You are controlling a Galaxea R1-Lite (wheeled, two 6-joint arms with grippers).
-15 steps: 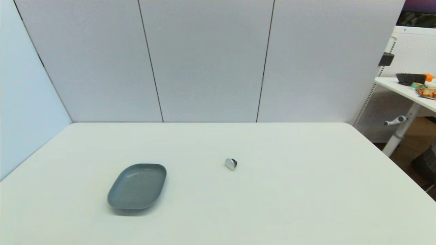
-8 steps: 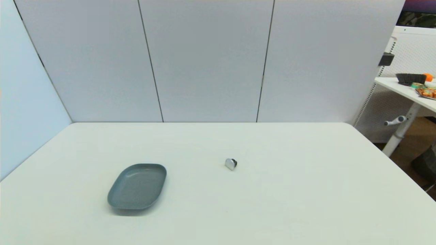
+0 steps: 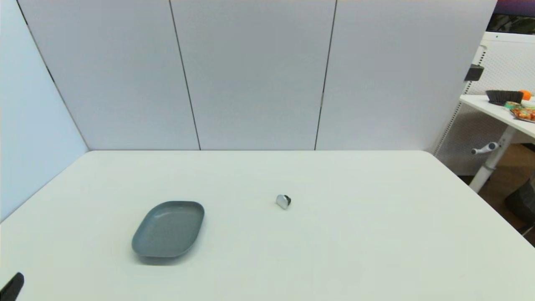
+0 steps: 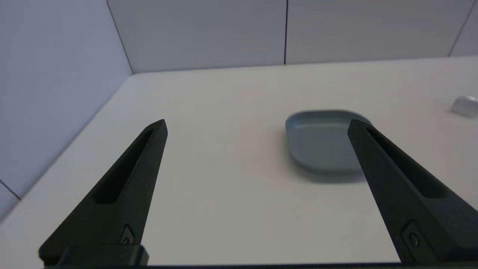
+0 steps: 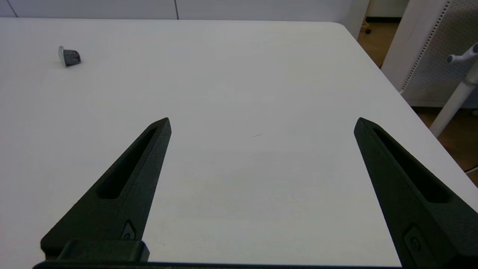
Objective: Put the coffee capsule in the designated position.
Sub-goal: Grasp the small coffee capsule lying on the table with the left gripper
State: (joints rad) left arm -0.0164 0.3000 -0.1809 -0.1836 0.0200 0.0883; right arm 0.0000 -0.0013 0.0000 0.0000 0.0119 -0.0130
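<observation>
The coffee capsule [image 3: 284, 201] lies on its side near the middle of the white table, silver foil face turned toward me; it also shows in the right wrist view [image 5: 68, 56] and faintly in the left wrist view [image 4: 465, 105]. A grey-blue dish [image 3: 169, 228] sits empty to the capsule's left, and the left wrist view shows it too [image 4: 321, 144]. My left gripper [image 4: 257, 125] is open at the table's front left, short of the dish; a tip of it [image 3: 11, 286] shows in the head view's lower left corner. My right gripper [image 5: 263, 123] is open over bare table at the front right.
White panel walls close off the back and left of the table [image 3: 376, 234]. Past the table's right edge stands another white desk [image 3: 501, 110] holding a dark bowl and snacks, above open floor.
A tip of the left gripper has come into the head view's lower left corner. The capsule and dish have not moved.
</observation>
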